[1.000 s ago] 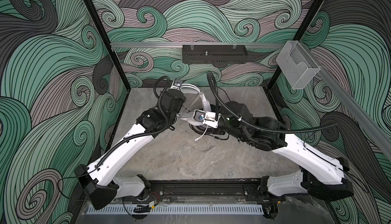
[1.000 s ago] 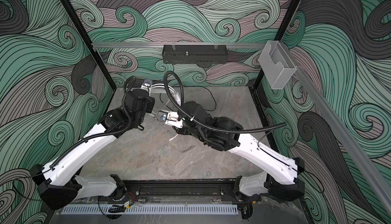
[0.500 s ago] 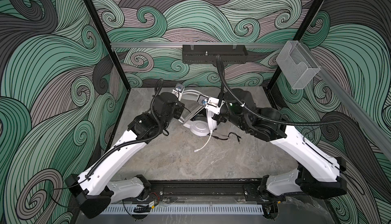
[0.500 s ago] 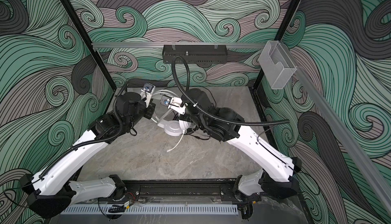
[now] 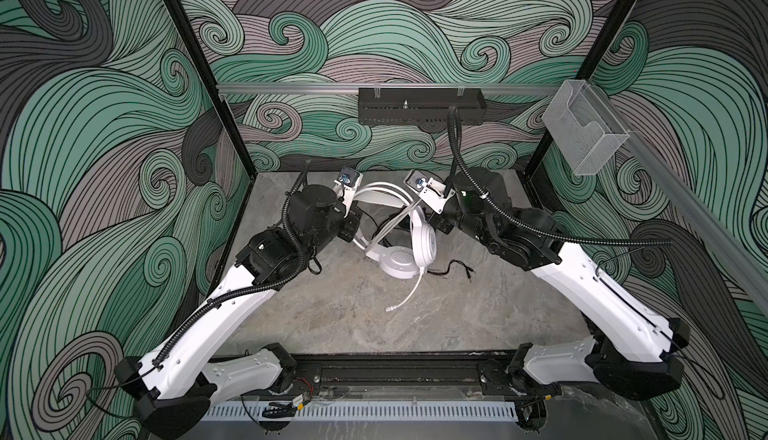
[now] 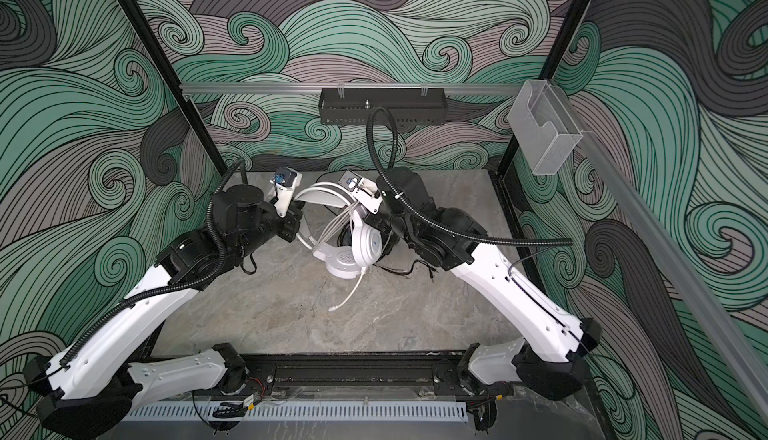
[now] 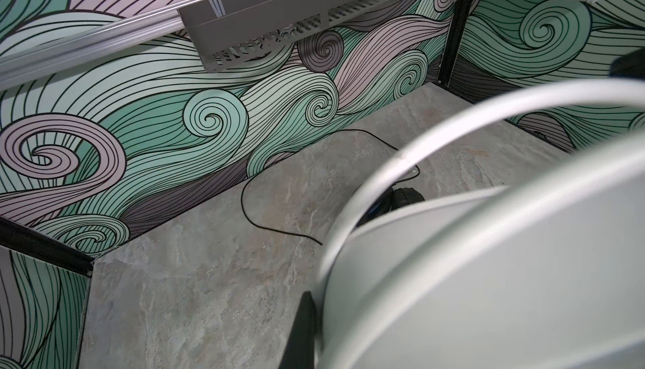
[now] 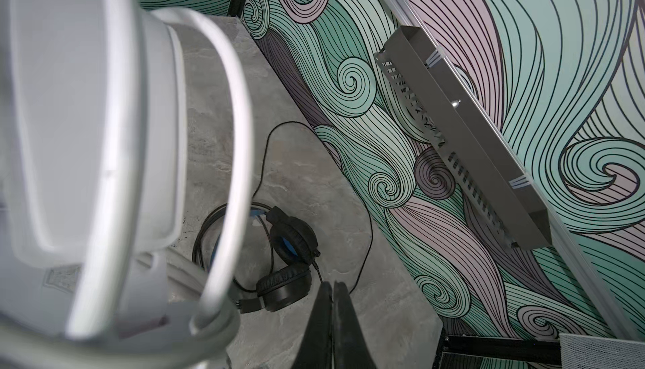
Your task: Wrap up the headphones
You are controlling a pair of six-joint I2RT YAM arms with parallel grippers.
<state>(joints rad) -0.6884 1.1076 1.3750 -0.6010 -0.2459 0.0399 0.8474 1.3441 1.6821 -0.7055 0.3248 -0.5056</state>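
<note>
The white plastic over-ear headset (image 5: 397, 261) is held up above the grey stone-look counter (image 5: 374, 321), its band apparently clamped in the closed left hand (image 5: 352, 234). The right hand (image 8: 331, 294) is pressed together with nothing seen between. The loosely draped thin pale cable (image 5: 390, 221) could be shaken off, or snagged on the black cushioned headset (image 8: 286, 266) behind.

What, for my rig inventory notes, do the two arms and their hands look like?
Left arm and right arm match: smooth white shells on the lower links, black joints and black outer links. A black ribbed conduit runs along each. Each wrist carries a small white camera mount. The right hand has thin, flat black fingers; of the left hand only one black finger shows.
</note>
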